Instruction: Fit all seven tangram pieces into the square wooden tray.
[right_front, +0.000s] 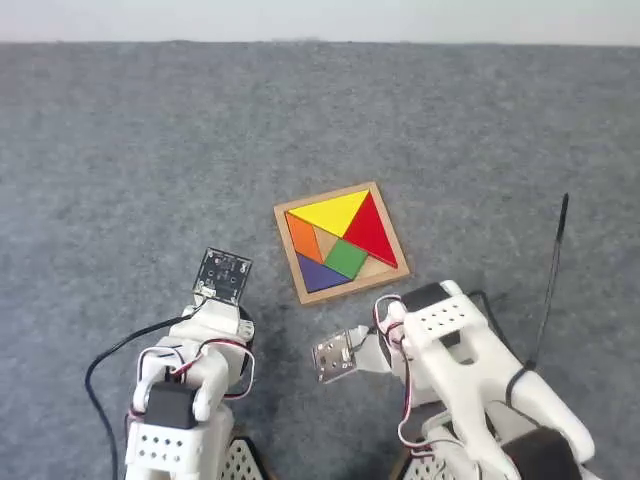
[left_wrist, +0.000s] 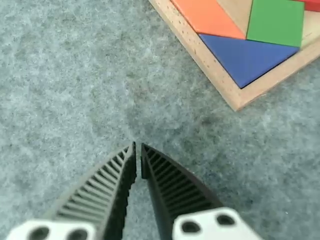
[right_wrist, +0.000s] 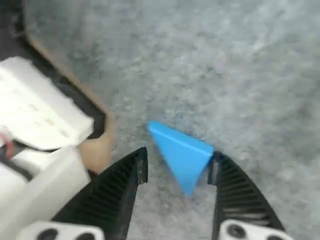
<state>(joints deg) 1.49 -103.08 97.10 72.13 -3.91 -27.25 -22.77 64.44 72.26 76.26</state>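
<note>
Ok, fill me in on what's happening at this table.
Two robot arms are working a tangram. The tray already holds the yellow, red, orange, green and purple pieces, with patches of bare wood left. The right arm has its jaws open around a light blue triangle lying on the grey mat. The left arm has its jaws shut, above bare mat near a tray corner.

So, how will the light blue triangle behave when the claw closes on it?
The light blue triangle looks rigid and flat, so probably it will not bend. Its slanted edges might slip or twist in the right claw.
</note>
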